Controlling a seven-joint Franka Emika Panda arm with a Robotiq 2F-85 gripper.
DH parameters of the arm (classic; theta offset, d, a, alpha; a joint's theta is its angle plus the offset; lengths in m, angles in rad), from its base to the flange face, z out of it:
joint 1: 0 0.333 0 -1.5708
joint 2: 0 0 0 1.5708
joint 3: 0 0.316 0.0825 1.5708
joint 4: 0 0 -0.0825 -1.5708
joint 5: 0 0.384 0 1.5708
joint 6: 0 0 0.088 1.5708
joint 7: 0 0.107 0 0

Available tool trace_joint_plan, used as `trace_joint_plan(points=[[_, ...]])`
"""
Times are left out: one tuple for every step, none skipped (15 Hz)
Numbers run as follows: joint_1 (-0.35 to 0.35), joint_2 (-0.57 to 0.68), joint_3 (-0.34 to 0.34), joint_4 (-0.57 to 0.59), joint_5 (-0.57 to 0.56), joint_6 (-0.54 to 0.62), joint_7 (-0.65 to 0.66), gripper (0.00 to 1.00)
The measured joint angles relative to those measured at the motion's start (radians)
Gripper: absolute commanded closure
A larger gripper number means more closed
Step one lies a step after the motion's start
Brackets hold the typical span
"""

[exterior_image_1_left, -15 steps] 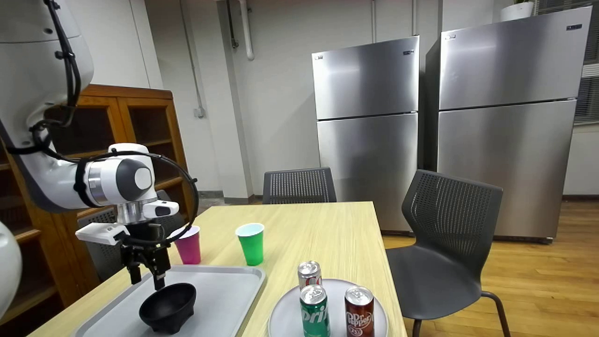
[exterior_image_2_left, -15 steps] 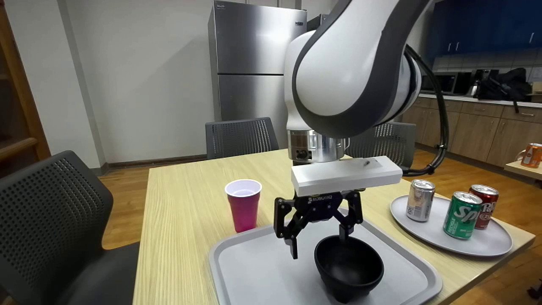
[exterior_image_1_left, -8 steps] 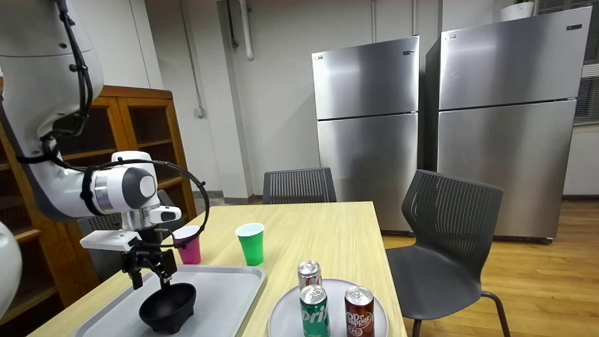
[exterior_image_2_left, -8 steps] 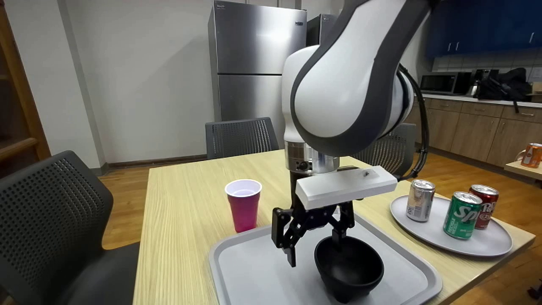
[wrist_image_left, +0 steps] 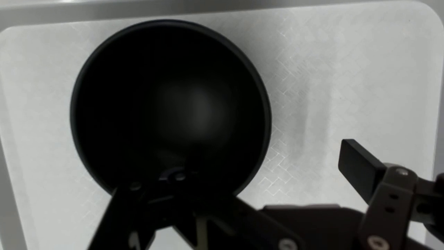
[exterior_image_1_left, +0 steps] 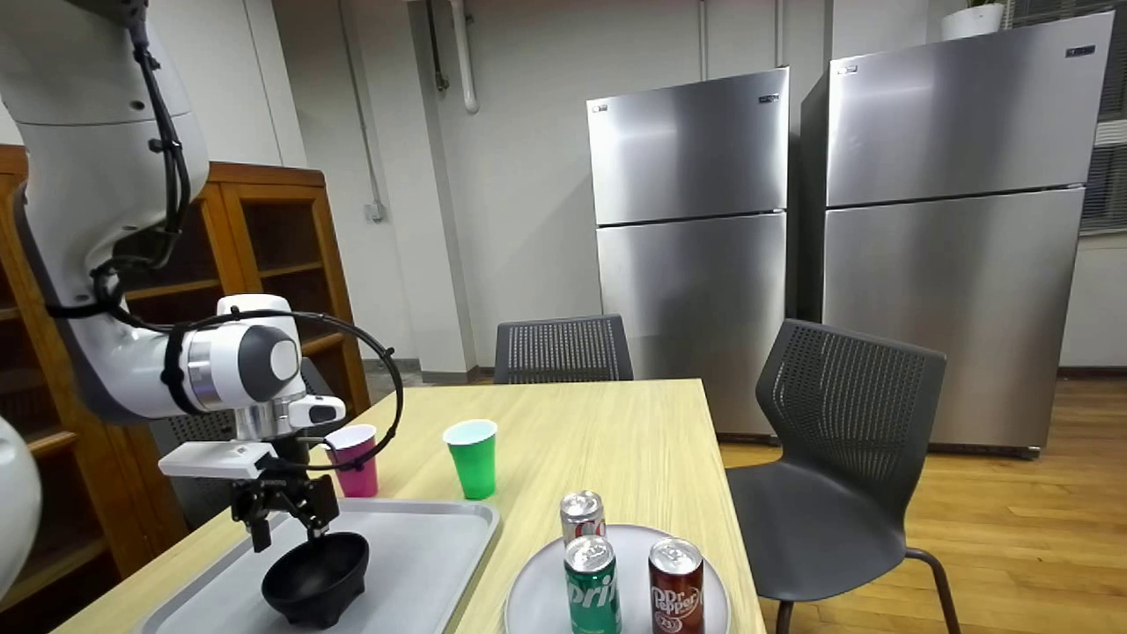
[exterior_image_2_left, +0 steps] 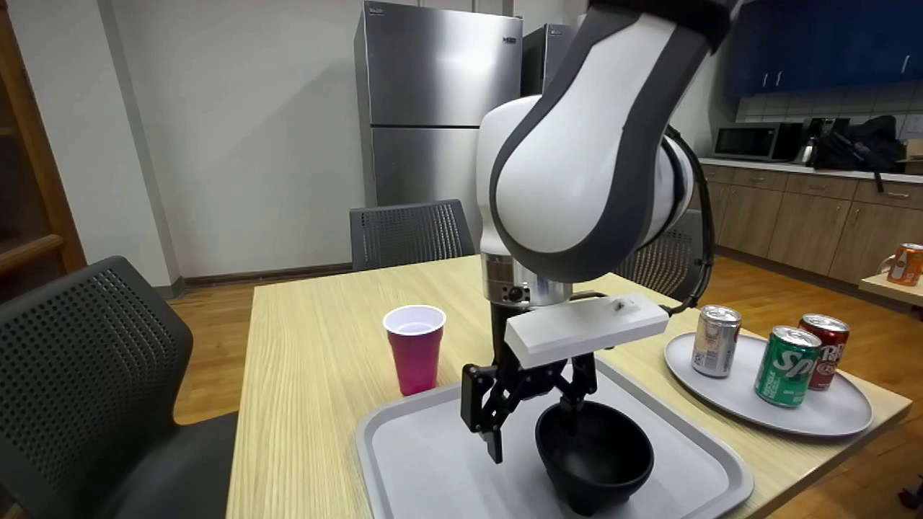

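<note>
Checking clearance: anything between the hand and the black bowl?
Nothing visible. The hand is open: one finger is outside the black bowl, over the gray tray; the other is in or over the bowl's opening. Whether it touches the bowl, I can't tell.

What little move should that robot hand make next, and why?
I'd probably close the gripper gently: its jaws stand open, one finger outside the black bowl, above the tray, the other over the bowl's inside, so they'd likely pinch its wall, if low enough.
</note>
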Motion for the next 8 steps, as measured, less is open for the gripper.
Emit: trace_joint_plan(points=[[0.000,0.000,0.000,0.000,0.000,0.000,0.000,0.00],[0.000,0.000,0.000,0.001,0.000,0.000,0.000,0.00],[0.000,0.000,0.000,0.001,0.000,0.000,0.000,0.00],[0.000,0.000,0.000,0.001,0.000,0.000,0.000,0.00],[0.000,0.000,-0.001,0.001,0.000,0.000,0.000,0.00],[0.000,0.001,-0.002,0.000,0.000,0.000,0.000,0.00],[0.000,0.003,-0.004,0.000,0.000,0.000,0.000,0.00],[0.000,0.007,-0.004,0.000,0.003,0.000,0.000,0.00]])
